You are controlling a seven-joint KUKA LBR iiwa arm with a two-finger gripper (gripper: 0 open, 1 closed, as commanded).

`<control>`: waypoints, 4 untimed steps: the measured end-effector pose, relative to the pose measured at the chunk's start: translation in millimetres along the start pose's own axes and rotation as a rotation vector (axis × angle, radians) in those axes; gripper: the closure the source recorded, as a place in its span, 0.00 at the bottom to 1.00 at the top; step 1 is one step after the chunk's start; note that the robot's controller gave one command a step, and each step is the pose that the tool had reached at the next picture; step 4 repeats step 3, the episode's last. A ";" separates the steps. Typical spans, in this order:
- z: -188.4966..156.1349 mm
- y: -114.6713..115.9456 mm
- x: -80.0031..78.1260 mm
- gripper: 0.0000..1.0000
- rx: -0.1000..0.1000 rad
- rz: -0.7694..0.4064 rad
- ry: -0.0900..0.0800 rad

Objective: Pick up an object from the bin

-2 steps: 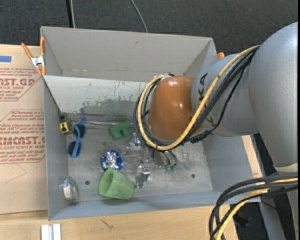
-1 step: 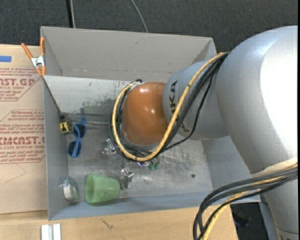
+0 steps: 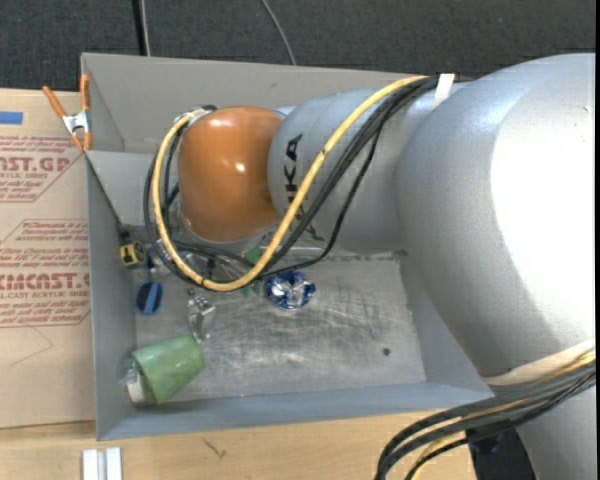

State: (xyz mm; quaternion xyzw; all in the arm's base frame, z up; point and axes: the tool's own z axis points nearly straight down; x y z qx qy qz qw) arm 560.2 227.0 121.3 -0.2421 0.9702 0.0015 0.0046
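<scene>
- I am reaching into the grey bin (image 3: 280,400) from the right, and my thick silver arm (image 3: 500,198) is lying across its right half.
- My orange cover (image 3: 230,173) is hanging over the bin's left half, toward the back wall. Yellow and black cables (image 3: 180,258) are looping round it and under it.
- My fingers (image 3: 198,313) are showing as a small silvery tip poking down below the cables. I cannot tell whether they are standing wide or narrow, since the cover and cables are hiding most of them.
- That tip is hanging over the bin floor left of centre, toward the front.
- A green cup (image 3: 168,368) is lying on its side in the front left corner, its pale end pointing at the left wall. It is the thing nearest the tip, just in front of it, and I cannot tell whether they are touching.
- A small blue round piece (image 3: 148,296) is lying left of the tip, near the left wall.
- A crumpled blue-and-white scrap (image 3: 290,290) is lying on the tip's other side, near the middle of the floor, at the edge of the cables.
- A small yellow-and-black piece (image 3: 130,255) is sitting against the left wall, further back.
- A green bit (image 3: 252,256) is peeking out between the cables, and I cannot tell what it is.
</scene>
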 end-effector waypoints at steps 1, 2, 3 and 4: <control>36.9 0.9 -36.4 0.00 -0.001 -0.109 0.008; 35.0 0.8 -37.2 1.00 -0.001 -0.108 0.006; -96.4 -3.5 -37.1 1.00 0.002 -0.110 -0.002; -96.4 -3.5 -37.1 1.00 0.002 -0.110 -0.002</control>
